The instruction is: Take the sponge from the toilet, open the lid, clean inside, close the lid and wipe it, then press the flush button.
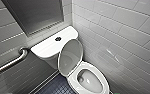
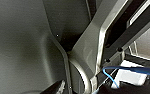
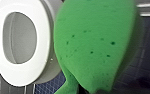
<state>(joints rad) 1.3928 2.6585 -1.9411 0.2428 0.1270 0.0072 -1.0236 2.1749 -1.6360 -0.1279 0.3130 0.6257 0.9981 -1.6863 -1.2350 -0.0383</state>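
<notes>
The white toilet [image 1: 89, 81] stands in the corner with its lid [image 1: 70, 58] raised against the tank [image 1: 49, 46]. Its seat is down and the bowl is open to view. The flush button [image 1: 58, 39] sits on top of the tank. In the right wrist view the bright green sponge [image 3: 96, 42] hangs very close, above the dark floor and beside the seat [image 3: 21, 72]. My right gripper is shut on it, hidden behind the sponge. Nothing is in my left gripper.
A metal grab bar [image 1: 8, 63] runs along the grey wall to the toilet's left. White wall tiles [image 1: 121, 37] close in on the toilet's right. Dark blue floor tiles [image 1: 56, 87] lie in front of the bowl. A grey panel [image 1: 36, 15] hangs above the tank.
</notes>
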